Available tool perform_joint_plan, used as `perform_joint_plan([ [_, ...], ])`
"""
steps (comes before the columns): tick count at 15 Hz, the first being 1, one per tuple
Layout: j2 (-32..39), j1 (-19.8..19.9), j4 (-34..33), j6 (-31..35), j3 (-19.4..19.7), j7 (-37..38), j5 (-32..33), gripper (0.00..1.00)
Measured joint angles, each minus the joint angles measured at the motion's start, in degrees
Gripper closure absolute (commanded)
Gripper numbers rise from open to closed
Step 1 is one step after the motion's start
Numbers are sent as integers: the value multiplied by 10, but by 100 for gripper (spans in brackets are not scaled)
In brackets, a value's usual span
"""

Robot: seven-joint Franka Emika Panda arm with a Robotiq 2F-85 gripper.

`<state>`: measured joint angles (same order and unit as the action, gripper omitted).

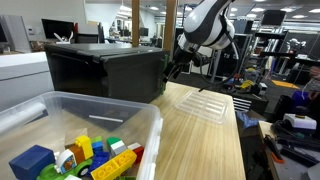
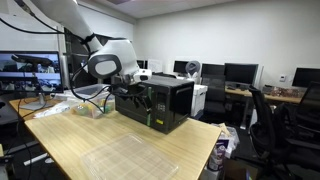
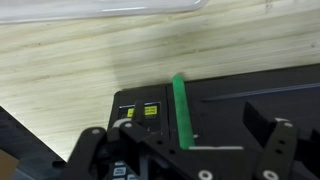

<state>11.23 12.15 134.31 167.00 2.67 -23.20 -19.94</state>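
Status: tool (image 1: 176, 68) is released, jaws wide, nothing between them. It hovers at a top corner of the black box (image 1: 105, 70). In both exterior views it sits just beside the box edge or touches it, can't tell which.

Wrist view: the tool looks down along the box's front face. A green strip (image 3: 182, 105) runs across it between the fingers (image 3: 92, 148), with one yellow label (image 3: 140, 113) just beside the strip.

The box stands upright on the counter (image 1: 200, 145), not lifted, not tilted, no grip on it. The clear bin (image 1: 150, 115) of toy blocks (image 1: 90, 155) is well apart from the tool. A clear lid (image 1: 205, 105) lies flat on the counter near the box.

My read: the tool is positioned at the box and that's all that counts as done. No firm contact or grasp yet, so this is early and all handling of the box is left.
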Motion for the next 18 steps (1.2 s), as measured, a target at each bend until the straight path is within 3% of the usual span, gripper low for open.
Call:
perform_joint_plan([
  [18, 47, 4, -54, 0, -1, -8, 1, 0],
])
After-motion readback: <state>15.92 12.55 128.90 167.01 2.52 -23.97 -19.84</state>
